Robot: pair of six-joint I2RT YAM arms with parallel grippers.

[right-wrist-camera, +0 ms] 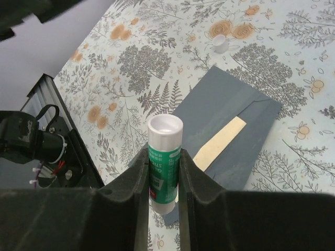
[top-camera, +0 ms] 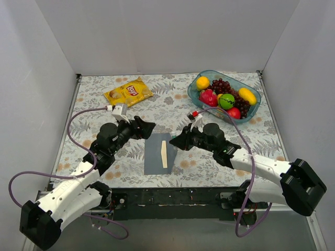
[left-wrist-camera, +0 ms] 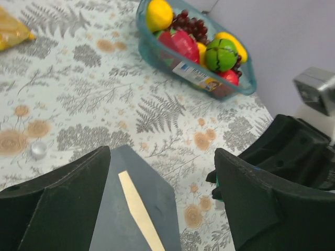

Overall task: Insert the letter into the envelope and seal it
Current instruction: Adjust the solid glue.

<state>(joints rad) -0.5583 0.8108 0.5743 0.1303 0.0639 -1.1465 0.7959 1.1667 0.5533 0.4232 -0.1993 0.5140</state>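
The grey-blue envelope [top-camera: 154, 157] lies flat mid-table, a strip of cream letter [top-camera: 164, 155] showing near its right edge, between the released left gripper [top-camera: 148, 129] and the right gripper [top-camera: 175, 141] clenched on a glue stick [right-wrist-camera: 164, 157], with open tablecloth [top-camera: 172, 104] all round.

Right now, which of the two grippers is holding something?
The right gripper: its jaws are shut on a green-and-white glue stick, held upright. The left gripper stands wide open and empty near the envelope.
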